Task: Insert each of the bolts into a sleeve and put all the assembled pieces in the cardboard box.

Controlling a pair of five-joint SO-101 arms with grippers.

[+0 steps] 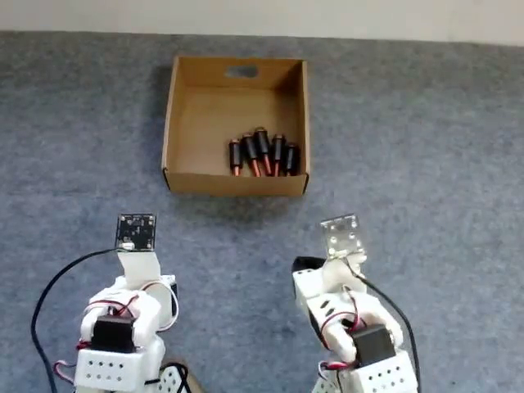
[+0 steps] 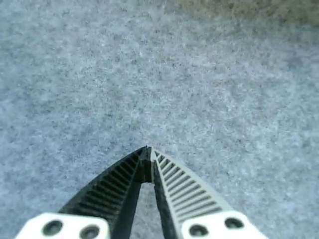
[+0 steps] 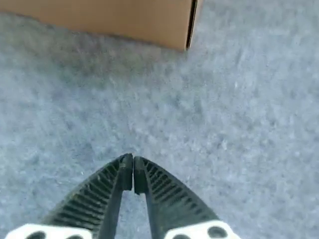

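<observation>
Five assembled pieces (image 1: 262,154), as best I can count, lie together inside the cardboard box (image 1: 176,123). They are packed into its near right corner, touching one another and close against the near wall. Each is a dark sleeve (image 1: 263,141) with a copper-coloured bolt (image 1: 255,169) end showing. Their long axes run roughly from the near wall to the far wall, fanned a little, with the copper ends pointing towards the near wall. The box sits on the grey table (image 1: 434,123), towards its far edge.

Both claws rest by the table's near edge. The left claw (image 2: 147,149) is closed, its tips meeting with nothing between them, over the grey surface. The right claw (image 3: 133,159) is likewise closed and empty. Ahead of it I see the box's near wall and near right corner.

From the right claw the pieces lie ahead and slightly to the left, beyond the near wall. From the left claw they lie ahead and well to the right. The right claw is the nearer of the two.

Every bolt and sleeve I can find is in the box, so I judge the task finished. If I had to fetch a piece, I would use the right claw, coming over the near wall and closing across the sleeve, not along it.
</observation>
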